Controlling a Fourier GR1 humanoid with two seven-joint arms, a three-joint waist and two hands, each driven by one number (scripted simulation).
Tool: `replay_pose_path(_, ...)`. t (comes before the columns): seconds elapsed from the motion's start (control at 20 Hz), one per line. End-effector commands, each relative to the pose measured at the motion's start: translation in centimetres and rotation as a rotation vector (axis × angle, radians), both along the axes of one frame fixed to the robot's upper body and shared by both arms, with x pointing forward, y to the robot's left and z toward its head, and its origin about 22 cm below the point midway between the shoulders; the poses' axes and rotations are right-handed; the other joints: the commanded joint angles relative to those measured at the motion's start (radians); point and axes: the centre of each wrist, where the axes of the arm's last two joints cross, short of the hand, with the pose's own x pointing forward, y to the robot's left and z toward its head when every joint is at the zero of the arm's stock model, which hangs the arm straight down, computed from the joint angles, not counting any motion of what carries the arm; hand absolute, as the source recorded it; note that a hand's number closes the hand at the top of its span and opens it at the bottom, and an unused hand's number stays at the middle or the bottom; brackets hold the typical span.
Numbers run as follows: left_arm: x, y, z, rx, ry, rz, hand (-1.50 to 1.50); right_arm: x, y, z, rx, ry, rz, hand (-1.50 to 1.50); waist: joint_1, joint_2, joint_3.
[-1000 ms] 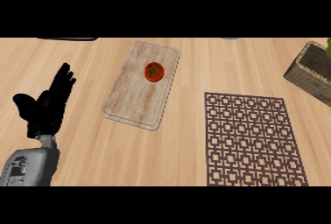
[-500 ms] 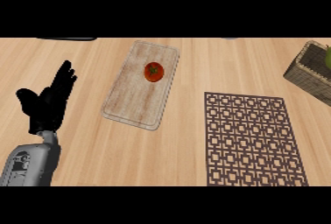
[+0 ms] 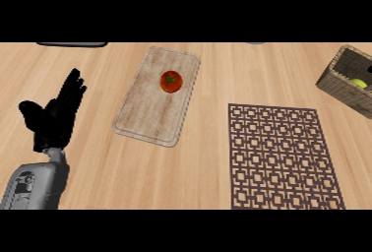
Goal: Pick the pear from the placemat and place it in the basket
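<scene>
Basket (image 3: 340,84) shifted further into view; one pear (image 3: 359,83) inside.

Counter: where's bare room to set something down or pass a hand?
Free: the placemat, nothing on it; bare wood between board and placemat, and the strip below the board. Tighter: the left, where the open left hand rests, and the far right by the basket. The tomato takes the board's upper part.
</scene>
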Motion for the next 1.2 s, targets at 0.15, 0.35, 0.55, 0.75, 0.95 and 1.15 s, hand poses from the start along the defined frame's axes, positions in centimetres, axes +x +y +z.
replay_pose_path(0.15, -0.4, 1.2, -0.3, 0.005, 0.023, 0.018, 0.00, -0.5, -1.4, 3.0, 0.192, -0.281, -0.060, -1.50, -0.005, -0.003, 0.000)
replay_pose_path(0.35, -0.2, 0.9, 0.2, 0.002, 0.007, 0.024, 0.00, -1.5, -3.1, 3.3, 0.322, -0.371, -0.146, -1.50, -0.020, -0.008, -0.001)
replay_pose_path(0.55, -0.3, 2.0, -0.5, 0.010, 0.036, 0.031, 0.00, -3.5, -6.0, 5.1, 0.431, -0.468, -0.200, -1.50, -0.033, -0.010, -0.001)
replay_pose_path(0.75, -1.6, 2.1, 0.0, 0.008, 0.038, 0.028, 0.00, -6.1, -9.0, 3.1, 0.511, -0.493, -0.222, -1.50, -0.038, -0.020, -0.002)
replay_pose_path(0.95, -1.2, 1.6, 0.3, -0.004, 0.025, 0.041, 0.00, -10.6, -13.3, 3.2, 0.522, -0.490, -0.195, -1.50, -0.043, -0.018, -0.001)
replay_pose_path(1.15, -1.1, 2.3, 0.7, 0.011, 0.010, 0.049, 0.00, -11.5, -14.0, 3.0, 0.560, -0.525, -0.146, -1.50, -0.045, -0.020, -0.002)
